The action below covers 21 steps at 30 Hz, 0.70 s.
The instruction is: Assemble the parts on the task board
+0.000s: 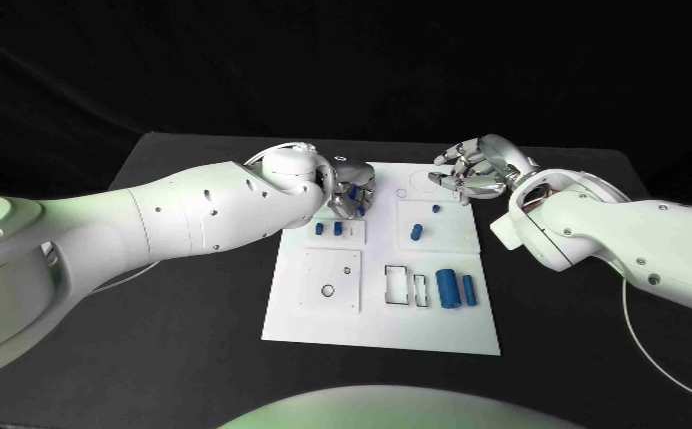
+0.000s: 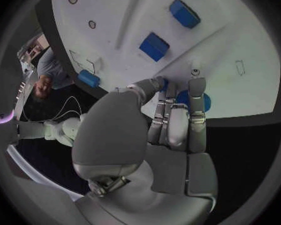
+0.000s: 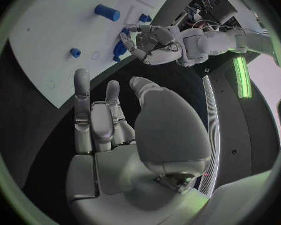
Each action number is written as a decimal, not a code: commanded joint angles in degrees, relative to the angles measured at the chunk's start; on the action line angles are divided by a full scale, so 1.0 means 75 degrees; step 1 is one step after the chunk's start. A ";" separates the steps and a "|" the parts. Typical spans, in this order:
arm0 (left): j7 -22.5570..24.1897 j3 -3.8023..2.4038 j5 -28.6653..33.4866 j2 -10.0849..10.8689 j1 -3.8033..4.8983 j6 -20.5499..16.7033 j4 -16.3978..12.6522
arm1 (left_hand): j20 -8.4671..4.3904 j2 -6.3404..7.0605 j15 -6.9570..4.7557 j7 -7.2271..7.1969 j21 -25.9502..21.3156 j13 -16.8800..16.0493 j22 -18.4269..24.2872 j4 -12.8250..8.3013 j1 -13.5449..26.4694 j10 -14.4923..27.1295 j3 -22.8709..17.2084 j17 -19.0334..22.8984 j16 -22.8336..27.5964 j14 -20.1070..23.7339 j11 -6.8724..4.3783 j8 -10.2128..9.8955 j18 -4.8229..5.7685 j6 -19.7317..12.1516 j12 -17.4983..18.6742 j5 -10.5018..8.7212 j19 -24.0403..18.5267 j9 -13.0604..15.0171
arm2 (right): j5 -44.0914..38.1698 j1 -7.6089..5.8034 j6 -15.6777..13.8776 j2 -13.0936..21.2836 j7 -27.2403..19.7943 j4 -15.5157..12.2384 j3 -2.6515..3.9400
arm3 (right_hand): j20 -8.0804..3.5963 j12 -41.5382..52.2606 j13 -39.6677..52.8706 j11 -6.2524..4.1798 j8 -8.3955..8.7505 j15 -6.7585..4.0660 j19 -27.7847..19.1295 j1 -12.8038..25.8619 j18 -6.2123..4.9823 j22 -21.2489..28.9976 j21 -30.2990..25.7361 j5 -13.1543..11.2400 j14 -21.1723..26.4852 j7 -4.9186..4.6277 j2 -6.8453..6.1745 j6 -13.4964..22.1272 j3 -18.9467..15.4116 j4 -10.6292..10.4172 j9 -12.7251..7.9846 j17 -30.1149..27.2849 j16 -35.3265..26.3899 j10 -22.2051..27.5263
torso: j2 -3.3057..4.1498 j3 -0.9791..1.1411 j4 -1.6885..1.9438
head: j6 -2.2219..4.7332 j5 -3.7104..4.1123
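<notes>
- Black table point(image 1: 173, 299) carries everything here.
- White task board point(image 1: 378, 327) lies flat at its middle, reaching towards the near edge.
- Small blue parts point(image 1: 457, 289) sit on the board.

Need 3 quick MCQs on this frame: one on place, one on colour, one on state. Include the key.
1. The two large blue cylinders lie:
A. on the board's near right part, side by side
B. off the board, on the black table
C. in the right hand

2. The task board is:
A. blue
B. white
C. grey

3. The right hand is:
A. gripping a cylinder
B. pressed flat on the board
C. holding nothing, fingers apart

Key:
1 A: the head view shows the blue cylinders side by side, near the right edge of the task board on the robot's side.
2 B: the plate is white against the black table.
3 C: the right hand hovers by the board's far right corner, and its wrist view shows nothing in the fingers.
</notes>
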State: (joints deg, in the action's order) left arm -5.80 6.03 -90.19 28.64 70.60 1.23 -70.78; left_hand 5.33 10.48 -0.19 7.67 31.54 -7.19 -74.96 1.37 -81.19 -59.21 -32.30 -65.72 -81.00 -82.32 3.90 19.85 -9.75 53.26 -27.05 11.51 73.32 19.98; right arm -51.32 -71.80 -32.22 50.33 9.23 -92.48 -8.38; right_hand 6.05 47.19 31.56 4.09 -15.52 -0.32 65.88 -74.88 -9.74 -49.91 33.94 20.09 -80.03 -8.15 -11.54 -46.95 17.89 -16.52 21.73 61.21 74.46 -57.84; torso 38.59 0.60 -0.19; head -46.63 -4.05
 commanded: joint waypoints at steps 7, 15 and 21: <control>0.0236 0.0004 0.0236 0.0124 -0.0036 -0.0482 -0.0091 | 0.0037 0.0029 0.0007 0.0023 0.0103 0.0108 -0.0398 -0.0028 0.0307 -0.0175 0.0056 0.0054 -0.0034 -0.0057 0.0026 -0.0062 0.0109 0.0114 0.0281 -0.0008 0.0058 0.0029 | -0.0024 0.0003 -0.0011 -0.0017 -0.0077 0.0000 0.0002 | -0.0006 -0.0051 -0.0029 -0.0022 -0.0060 0.0027 -0.0050 0.0040 -0.0092 0.0007 -0.0058 0.0011 0.0057 -0.0056 -0.0079 -0.0101 0.0055 -0.0006 0.0022 -0.0024 -0.0032 0.0033 | -0.0008 0.0001 -0.0004 | 0.0093 -0.0041; 0.0366 -0.0096 0.0578 0.0423 -0.0062 -0.0831 -0.0289 | 0.0059 0.0108 0.0020 0.0035 0.0154 0.0175 -0.0398 -0.0060 0.0434 -0.0294 0.0059 0.0093 -0.0036 -0.0066 0.0041 -0.0113 0.0109 0.0164 0.0487 0.0265 0.0068 0.0055 | -0.0031 0.0003 -0.0037 -0.0014 -0.0072 0.0035 0.0002 | -0.0005 -0.0057 -0.0039 -0.0024 -0.0061 0.0027 -0.0050 0.0044 -0.0092 0.0007 -0.0061 0.0012 0.0062 -0.0055 -0.0073 -0.0097 0.0067 -0.0001 0.0024 -0.0036 -0.0039 0.0029 | -0.0011 0.0003 0.0000 | 0.0111 -0.0018; 0.0425 -0.0214 0.0809 0.0614 -0.0066 -0.0994 -0.0442 | 0.0059 0.0118 0.0018 0.0031 0.0202 0.0182 -0.0407 -0.0079 0.0454 -0.0339 0.0058 0.0089 -0.0043 -0.0073 0.0036 -0.0112 0.0112 0.0194 0.0522 0.0355 0.0082 0.0068 | -0.0037 0.0003 -0.0052 -0.0017 -0.0075 0.0059 0.0002 | -0.0005 -0.0063 -0.0047 -0.0025 -0.0061 0.0026 -0.0050 0.0036 -0.0092 0.0007 -0.0064 0.0013 0.0065 -0.0054 -0.0078 -0.0091 0.0076 0.0008 0.0026 -0.0042 -0.0042 0.0028 | -0.0010 -0.0001 0.0002 | 0.0121 -0.0009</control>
State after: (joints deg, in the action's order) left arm -3.89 4.47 -86.50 33.27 70.12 -4.01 -73.77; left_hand 5.74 11.33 0.01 7.98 32.85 -5.88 -74.95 1.09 -78.39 -61.37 -32.01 -65.07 -80.99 -82.52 4.22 19.19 -9.74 54.39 -23.29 13.85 73.73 20.42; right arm -51.28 -71.81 -32.48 50.25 9.18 -92.04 -8.36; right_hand 6.04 46.98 31.26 3.96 -15.74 -0.11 65.89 -74.65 -9.73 -49.91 33.73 20.09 -79.82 -8.30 -11.77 -47.01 18.22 -16.51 21.83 60.99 74.46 -57.92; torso 38.51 0.60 -0.19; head -45.76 -4.15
